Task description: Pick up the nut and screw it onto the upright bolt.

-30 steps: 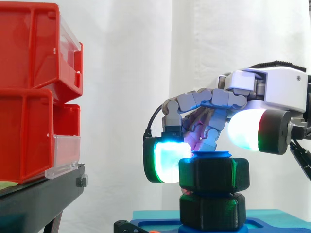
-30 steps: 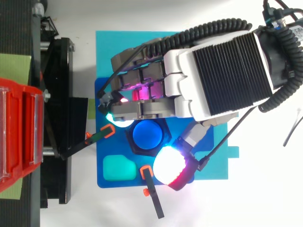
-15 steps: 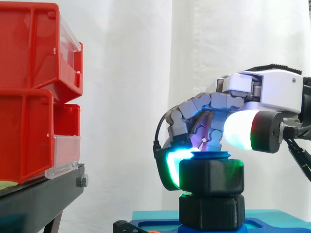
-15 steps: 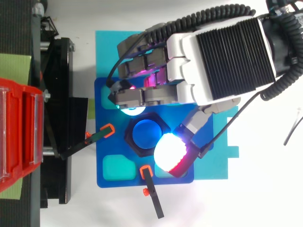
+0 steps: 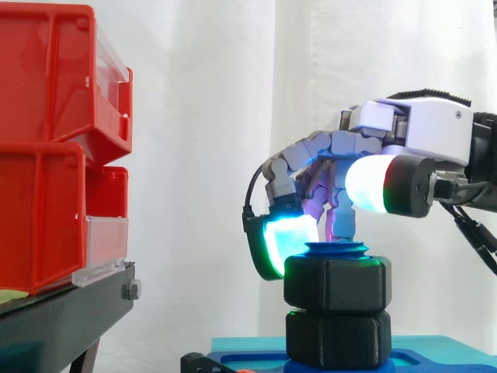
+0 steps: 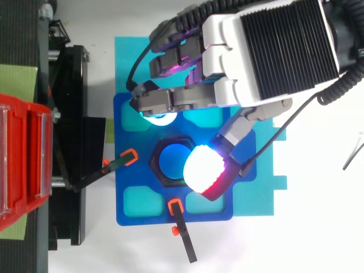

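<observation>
The black hexagonal plastic nut [image 5: 337, 284] sits threaded on the upright blue bolt [image 5: 335, 249], near its top, with only the bolt's flat blue end showing above it. A second black hexagonal block [image 5: 337, 339] sits just beneath the nut at the bolt's foot. From above, the nut [image 6: 154, 165] rings the bolt's round blue end [image 6: 172, 161] in the middle of a dark blue base plate [image 6: 120, 187] with teal recesses. The plate lies on a lighter teal sheet [image 6: 133, 57]. The robot's white and grey hand [image 6: 273, 51] reaches in from about 1 o'clock of the nut, its fingers curled and closed on nothing. A cyan-glowing fingertip pad [image 6: 154, 118] lies at 12 o'clock of the nut, close by but short of its edge. In the side view this pad [image 5: 287, 241] hangs by the nut's upper corner at 10 o'clock. The white and red thumb pad [image 5: 373, 184] is raised clear above the nut at 1 o'clock; from above it overlaps the nut's rim at 4 o'clock. Two orange-tipped black clamps [image 6: 128, 157] [image 6: 176, 207] hold the plate at 9 and 6 o'clock. Farther out at 9 o'clock, red plastic bins [image 5: 46, 155] stand stacked on a black stand [image 5: 62, 318]. Behind everything hangs a white curtain [image 5: 194, 155], and the white tabletop [image 6: 296, 244] carries the plate and sheet.
</observation>
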